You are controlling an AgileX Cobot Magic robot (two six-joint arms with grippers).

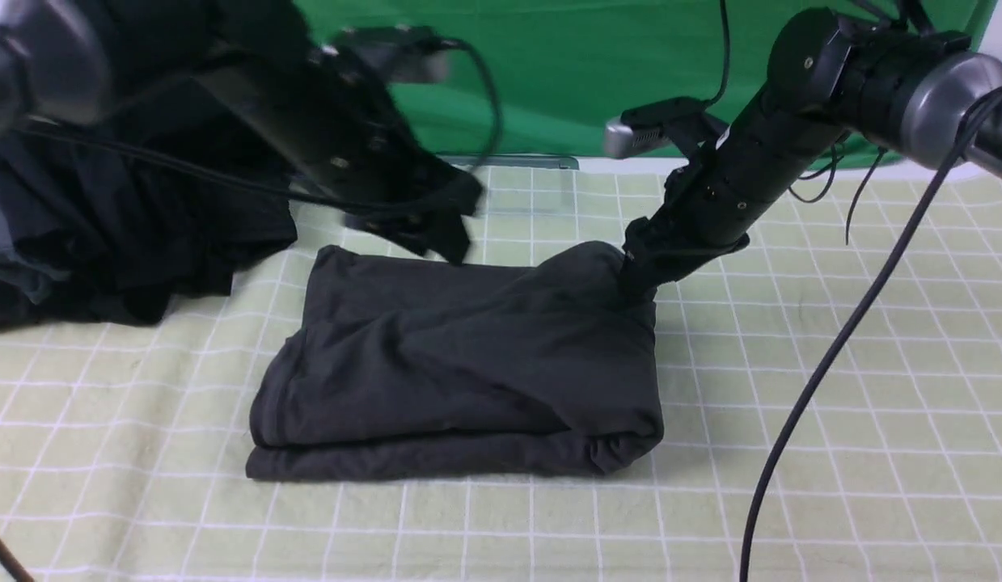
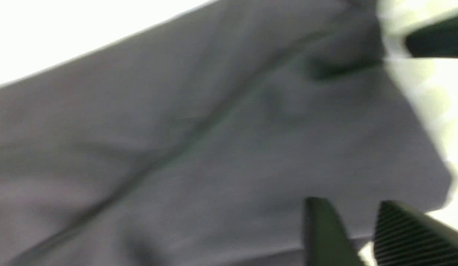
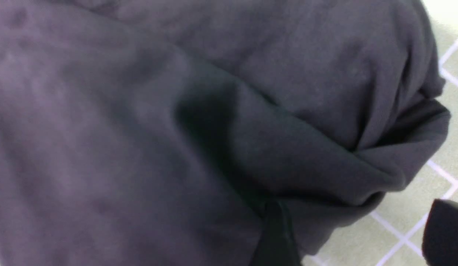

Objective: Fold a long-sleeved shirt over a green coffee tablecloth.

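Charcoal cotton, the long-sleeved shirt (image 1: 460, 364) lies folded on the green coffee tablecloth (image 1: 832, 404); plain green backdrop (image 1: 589, 65) behind, other garments (image 1: 104, 234) left. Left gripper (image 2: 362, 236): fingers slightly parted, holding nothing; lift straight off. Right gripper (image 3: 354, 236): spread wide astride the shirt's corner; withdraw without dragging.

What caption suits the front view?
Folded long-sleeved shirt on the green coffee tablecloth, both arms at its far edge.
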